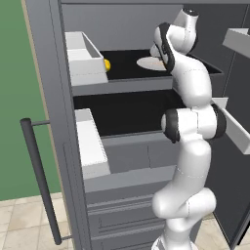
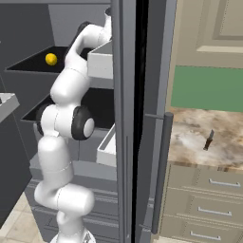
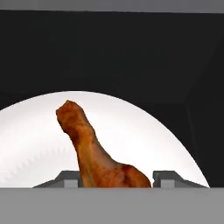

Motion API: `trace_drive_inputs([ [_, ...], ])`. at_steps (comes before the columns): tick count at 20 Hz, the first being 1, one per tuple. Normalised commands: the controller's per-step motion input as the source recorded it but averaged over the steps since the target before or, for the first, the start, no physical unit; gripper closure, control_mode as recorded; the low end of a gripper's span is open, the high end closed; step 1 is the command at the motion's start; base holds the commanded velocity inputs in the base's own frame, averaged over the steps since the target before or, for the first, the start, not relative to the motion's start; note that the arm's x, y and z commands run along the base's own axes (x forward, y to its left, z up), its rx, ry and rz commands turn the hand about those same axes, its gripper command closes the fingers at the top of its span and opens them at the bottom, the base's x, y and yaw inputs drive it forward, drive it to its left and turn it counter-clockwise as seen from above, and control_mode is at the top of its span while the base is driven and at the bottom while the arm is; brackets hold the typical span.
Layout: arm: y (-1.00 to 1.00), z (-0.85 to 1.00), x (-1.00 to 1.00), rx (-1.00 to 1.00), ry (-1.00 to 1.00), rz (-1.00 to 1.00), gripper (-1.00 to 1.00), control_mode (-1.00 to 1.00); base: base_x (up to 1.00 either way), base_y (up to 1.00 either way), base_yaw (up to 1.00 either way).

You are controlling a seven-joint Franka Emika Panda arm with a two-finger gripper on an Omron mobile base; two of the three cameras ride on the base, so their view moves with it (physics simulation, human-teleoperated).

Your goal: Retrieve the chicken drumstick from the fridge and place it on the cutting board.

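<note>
Chicken drumstick (image 3: 97, 153): you have one, glossy reddish-brown, mottled skin, lying on a smooth round white plate (image 3: 144, 131) on the fridge's (image 1: 58, 97) upper black shelf (image 1: 122, 61). Its long axis leans in the hand view, narrow knobbly end up and left, thick end at the bottom between the gripper's (image 3: 117, 179) fingers (image 3: 70, 178). Fingers stand apart, one each side; contact cannot be told. Bare plate lies either side. A small yellow fruit (image 1: 106, 64) sits well to the left.
</note>
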Motion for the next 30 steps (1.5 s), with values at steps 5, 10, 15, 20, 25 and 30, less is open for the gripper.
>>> trace_drive_inputs([
  [5, 0.01, 0.06, 0.00, 0.00, -0.05, -0.28, 1.00, -1.00, 0.00, 0.00, 0.00],
  [10, 0.00, 0.20, -0.17, 0.00, -0.04, -0.36, 1.00, -1.00, 0.00, 0.00, 0.00],
  [15, 0.00, 0.12, -0.62, 0.00, -0.12, -0.33, 1.00, -1.00, 0.00, 0.00, 0.00],
  [20, 0.13, -0.02, -0.81, 0.00, -0.14, -0.21, 1.00, -1.00, 0.00, 0.00, 0.00],
  [25, 0.42, 0.23, -0.88, 0.00, -0.07, -0.15, 1.00, -1.00, 0.00, 0.00, 0.00],
  [30, 0.32, 0.11, -0.73, 0.07, 0.00, 0.00, 1.00, -1.00, 0.00, 0.00, 0.00],
])
